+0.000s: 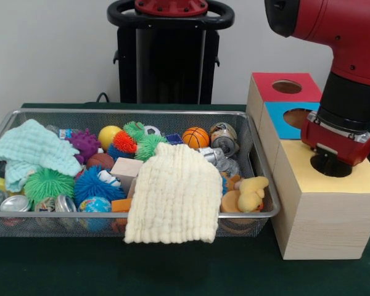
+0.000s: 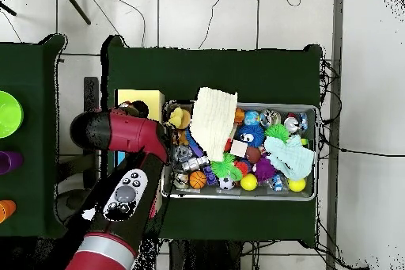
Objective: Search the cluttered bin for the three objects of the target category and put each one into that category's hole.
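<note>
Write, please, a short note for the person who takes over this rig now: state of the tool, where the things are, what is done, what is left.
Tool: over the yellow-topped wooden box; open or shut cannot be told, and no object shows in it.
Wire mesh bin: full of clutter; a cream knitted cloth hangs over its front rim, a mint cloth lies at one end.
Visible inside: yellow plush duck, small orange basketball, metal cans.
Red-topped and blue-topped hole boxes stand behind.
Done: unclear.
Left: search, perhaps under the cloths.

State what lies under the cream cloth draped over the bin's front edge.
Beneath the cream cloth, only edges show: a pale wooden block and an orange piece. Whatever lies under its middle is hidden.
</note>
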{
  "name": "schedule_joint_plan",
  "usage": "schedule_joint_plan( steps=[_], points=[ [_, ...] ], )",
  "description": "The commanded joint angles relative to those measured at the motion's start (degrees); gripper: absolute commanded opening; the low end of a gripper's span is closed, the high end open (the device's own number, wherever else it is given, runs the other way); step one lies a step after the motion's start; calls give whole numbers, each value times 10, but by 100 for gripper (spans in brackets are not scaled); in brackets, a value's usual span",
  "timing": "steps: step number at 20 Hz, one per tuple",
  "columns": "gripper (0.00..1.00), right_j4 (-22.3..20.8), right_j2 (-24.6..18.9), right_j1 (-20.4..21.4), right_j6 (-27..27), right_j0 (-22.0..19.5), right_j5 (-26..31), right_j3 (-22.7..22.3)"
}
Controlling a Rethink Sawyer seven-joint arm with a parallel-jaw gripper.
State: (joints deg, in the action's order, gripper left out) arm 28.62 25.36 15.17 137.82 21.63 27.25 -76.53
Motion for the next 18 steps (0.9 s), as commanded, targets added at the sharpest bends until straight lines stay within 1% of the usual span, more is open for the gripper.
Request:
schedule_joint_plan(
  steps=[1,18],
  points=[
    [0,6,-51,-15,100,-25,77,-29],
    [0,4,-49,-16,98,-32,91,-18]
  ],
)
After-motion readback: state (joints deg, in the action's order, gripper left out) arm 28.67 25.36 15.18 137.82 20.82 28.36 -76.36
